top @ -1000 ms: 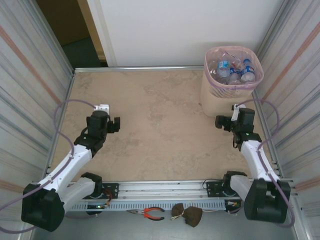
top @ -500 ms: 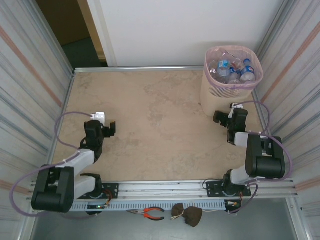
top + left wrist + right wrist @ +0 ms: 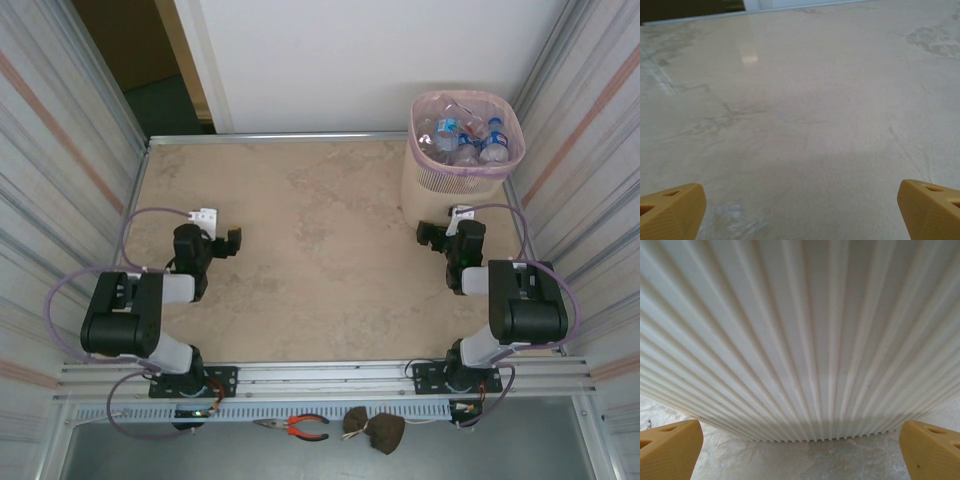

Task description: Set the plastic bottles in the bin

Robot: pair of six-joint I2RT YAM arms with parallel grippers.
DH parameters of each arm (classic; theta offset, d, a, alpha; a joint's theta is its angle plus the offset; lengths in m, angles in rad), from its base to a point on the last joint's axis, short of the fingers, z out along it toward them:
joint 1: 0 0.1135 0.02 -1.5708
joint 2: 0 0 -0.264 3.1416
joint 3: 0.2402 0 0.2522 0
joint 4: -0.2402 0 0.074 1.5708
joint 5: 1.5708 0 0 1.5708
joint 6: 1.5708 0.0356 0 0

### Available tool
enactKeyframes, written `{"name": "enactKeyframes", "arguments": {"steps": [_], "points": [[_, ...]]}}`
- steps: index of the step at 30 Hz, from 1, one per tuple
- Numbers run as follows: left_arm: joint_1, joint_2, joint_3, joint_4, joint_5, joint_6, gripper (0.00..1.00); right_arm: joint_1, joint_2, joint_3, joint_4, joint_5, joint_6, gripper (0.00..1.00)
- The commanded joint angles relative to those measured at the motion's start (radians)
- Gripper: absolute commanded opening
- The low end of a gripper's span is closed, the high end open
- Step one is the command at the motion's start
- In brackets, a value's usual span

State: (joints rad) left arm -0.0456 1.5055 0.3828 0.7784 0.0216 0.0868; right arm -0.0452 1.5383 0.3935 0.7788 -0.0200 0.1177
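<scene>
Just beyond the right gripper (image 3: 800, 452) stands the bin (image 3: 805, 335), apparently not touching.

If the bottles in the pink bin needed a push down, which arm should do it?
Probably the right. The right gripper is open just in front of the bin, facing its ribbed wall; the left gripper, also open, sits across the table.

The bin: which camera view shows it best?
The top external view: the whole bin, its pink rim and the plastic bottles inside are visible. The right wrist view gives a close look at its ribbed wall. The left wrist view faces the table.
</scene>
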Motion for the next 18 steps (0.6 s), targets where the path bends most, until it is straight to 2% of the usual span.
{"name": "enactKeyframes", "arguments": {"steps": [1,6,18], "points": [[0.022,0.001,0.023,0.015,0.081,0.019,0.99,0.003,0.003,0.015,0.024,0.018,-0.03,0.99],[0.023,0.016,0.039,0.003,0.033,-0.004,0.99,0.004,0.003,0.012,0.024,0.018,-0.032,0.99],[0.023,0.008,0.031,0.007,0.035,-0.004,0.99,0.0,0.003,0.01,0.027,0.011,-0.029,0.99]]}}
